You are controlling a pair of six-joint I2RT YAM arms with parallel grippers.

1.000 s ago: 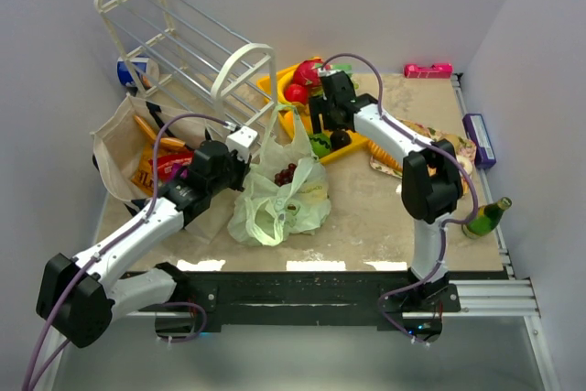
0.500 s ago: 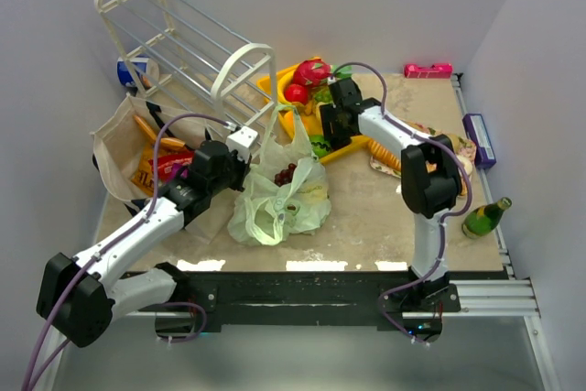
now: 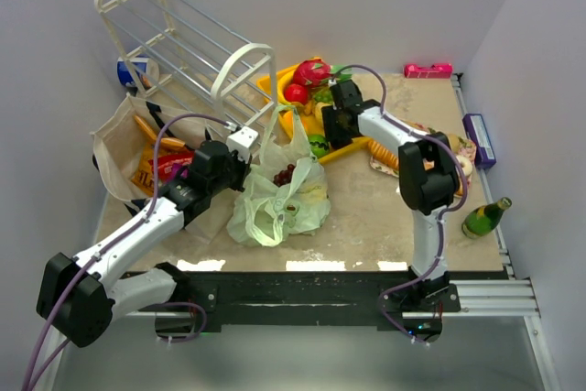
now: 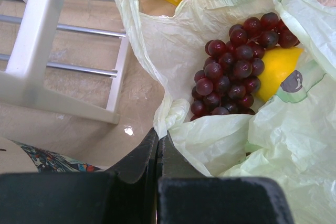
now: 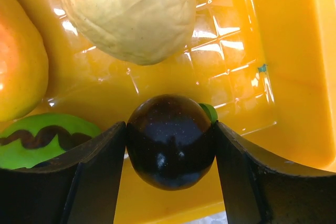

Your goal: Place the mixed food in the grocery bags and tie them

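Left gripper (image 4: 157, 142) clenched on rim of pale-green bag (image 4: 226, 148), which lies on desk (image 3: 366, 217) holding grapes (image 4: 231, 72) and yellow piece (image 4: 275, 69). Right gripper (image 5: 169, 129) grasping dark round fruit (image 5: 170, 153) in yellow tray (image 5: 283, 51).

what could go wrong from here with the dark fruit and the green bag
The glossy round dark fruit is pinched at its sides by the right tool in the yellow tray; it could squirt out and roll.
The left tool pinches only a thin fold of the pale-green bag; it may slip, letting the mouth sag over the grapes.
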